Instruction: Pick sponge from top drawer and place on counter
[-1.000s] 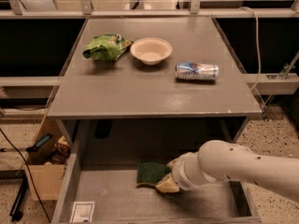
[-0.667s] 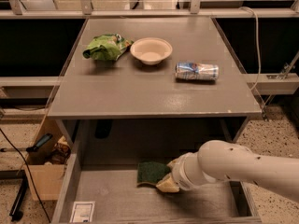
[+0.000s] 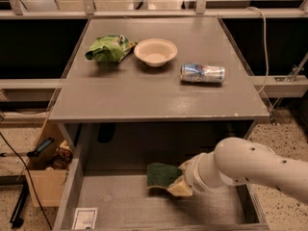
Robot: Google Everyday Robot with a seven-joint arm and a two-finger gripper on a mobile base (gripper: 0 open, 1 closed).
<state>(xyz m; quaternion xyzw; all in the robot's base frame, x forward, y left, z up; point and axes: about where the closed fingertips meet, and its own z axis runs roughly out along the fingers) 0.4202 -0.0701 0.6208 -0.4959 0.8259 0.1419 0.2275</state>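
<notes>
The pincer (image 3: pixel 183 183) was down in the top drawer (image 3: pixel 120 208), touching the sponge (image 3: pixel 160 174); it clenched the sponge. A weak hold could drop it on lifting, and the counter (image 3: pixel 144 97) edge above could knock it off.

Green snack bag (image 3: pixel 108 48), pale bowl (image 3: pixel 155 51), sideways can (image 3: pixel 202 73).

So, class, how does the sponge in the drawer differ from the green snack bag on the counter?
The sponge is dark green with a pale layer; the snack bag is bright green. The sponge is a flat pad; the snack bag is crumpled. The sponge lies in the top drawer, at the claw; the snack bag sits on the counter. Both are green.
</notes>
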